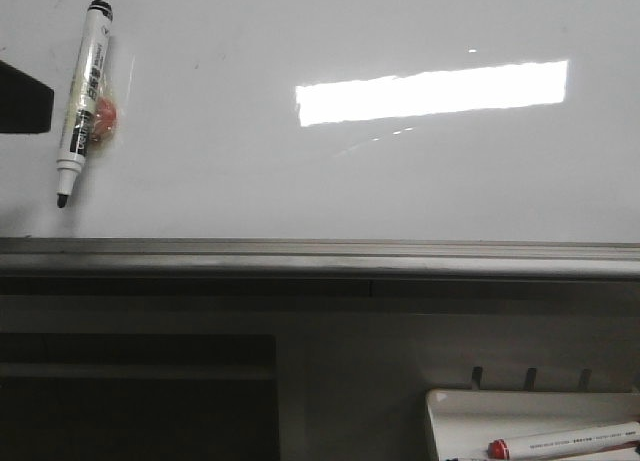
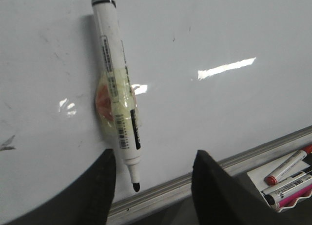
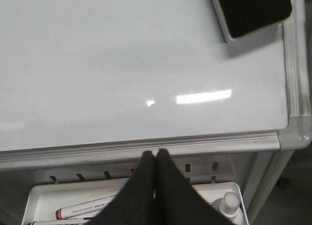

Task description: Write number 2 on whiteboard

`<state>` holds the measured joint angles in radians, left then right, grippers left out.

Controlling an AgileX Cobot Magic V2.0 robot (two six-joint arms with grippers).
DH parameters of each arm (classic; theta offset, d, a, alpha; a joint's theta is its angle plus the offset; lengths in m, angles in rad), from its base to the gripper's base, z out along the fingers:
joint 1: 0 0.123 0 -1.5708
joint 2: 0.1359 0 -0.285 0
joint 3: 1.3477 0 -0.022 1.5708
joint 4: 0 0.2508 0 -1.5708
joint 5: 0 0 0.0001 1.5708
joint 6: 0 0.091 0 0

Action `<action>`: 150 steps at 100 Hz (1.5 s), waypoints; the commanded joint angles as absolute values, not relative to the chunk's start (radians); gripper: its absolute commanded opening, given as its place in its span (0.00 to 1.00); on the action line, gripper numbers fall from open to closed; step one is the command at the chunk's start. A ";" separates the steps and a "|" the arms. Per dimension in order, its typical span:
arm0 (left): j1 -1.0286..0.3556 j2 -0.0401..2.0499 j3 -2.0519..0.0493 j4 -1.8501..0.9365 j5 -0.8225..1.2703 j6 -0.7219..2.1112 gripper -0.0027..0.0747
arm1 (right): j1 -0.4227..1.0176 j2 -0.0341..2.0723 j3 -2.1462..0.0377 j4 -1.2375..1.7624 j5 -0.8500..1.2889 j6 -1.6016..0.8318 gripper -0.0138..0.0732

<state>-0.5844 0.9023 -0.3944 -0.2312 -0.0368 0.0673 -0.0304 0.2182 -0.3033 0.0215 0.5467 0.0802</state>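
Note:
The whiteboard is glossy white with a grey edge rail and a bright rectangular reflection. No number 2 shows on it. A white marker with a black uncapped tip hangs on the board at the left, stuck over a yellowish-orange pad, tip down. In the left wrist view the marker lies just ahead of my open left gripper, its tip between the spread fingers, untouched. My right gripper is shut and empty, over the rail. The board also shows in that view.
A small white tray below the rail at the right holds a red-capped marker; it also shows in the right wrist view beside a small bottle. A black eraser sits at the board's corner. A dark block shows at the left edge.

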 commanded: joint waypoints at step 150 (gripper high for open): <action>-0.594 1.228 -0.439 -0.284 -0.381 0.068 0.01 | -0.024 0.236 -0.323 0.054 0.441 0.081 0.09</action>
